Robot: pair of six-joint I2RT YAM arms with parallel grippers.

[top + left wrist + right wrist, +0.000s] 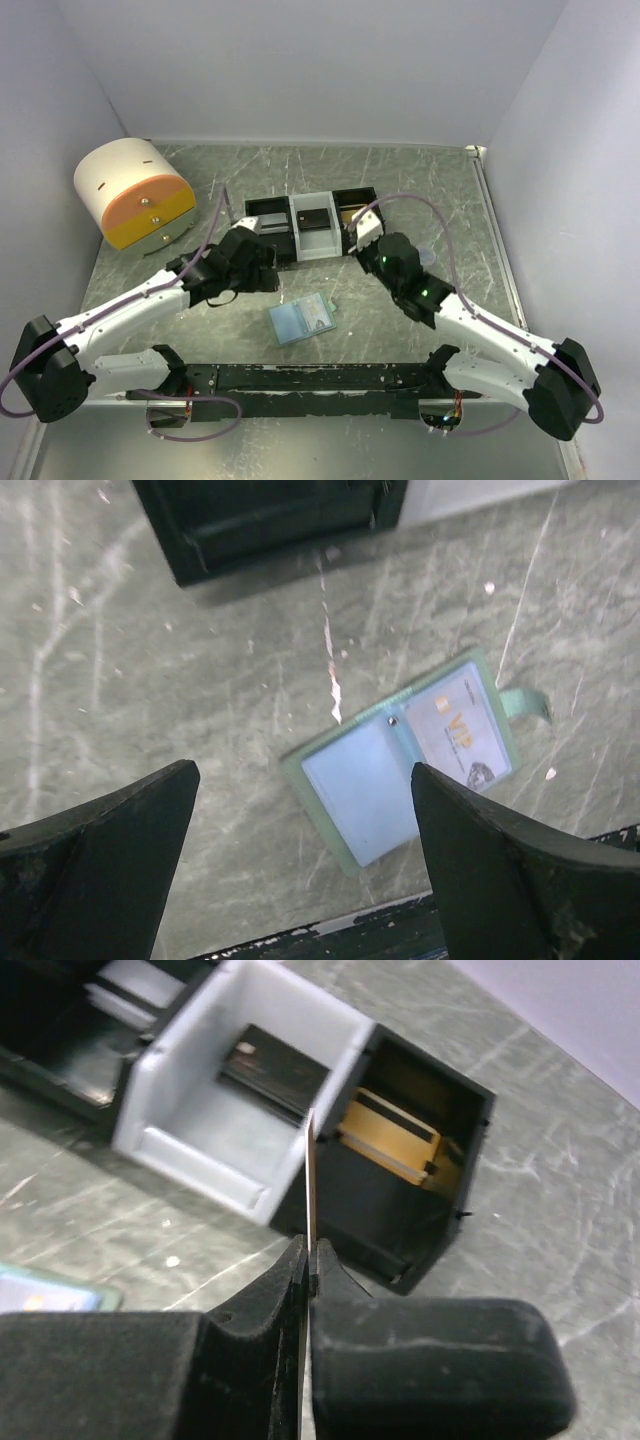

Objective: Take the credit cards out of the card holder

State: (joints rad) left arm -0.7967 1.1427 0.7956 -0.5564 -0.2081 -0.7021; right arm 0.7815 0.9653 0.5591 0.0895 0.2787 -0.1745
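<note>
Top external view gives you the layout: the holder [302, 322] lies open and flat on the table [420, 180], between the two arms and nearer their bases than the tray [318, 254]. A round white drum [125, 175] with orange and yellow fronts stands at the far left. Your left gripper [262, 262] hangs just in front of the tray's left black compartment, above and to the left of the holder. From the left wrist you see its fingers [120, 830] spread wide with nothing between them. The holder sits on the table below the gap, skewed, with its left panel a plain pale blue and a VIP card [462, 730] in the right panel. A small green tab sticks out from the holder's right edge. Your right gripper [308, 1255] is over the right end of the tray, jaws pinched tight on a card [310, 1175] seen edge-on as a thin upright line. That line falls over the wall between the white middle compartment and the right black one. A dark card [275, 1065] lies in the white compartment and a gold card [390, 1140] in the right black one. How high the pinched card sits above the tray you cannot tell.
</note>
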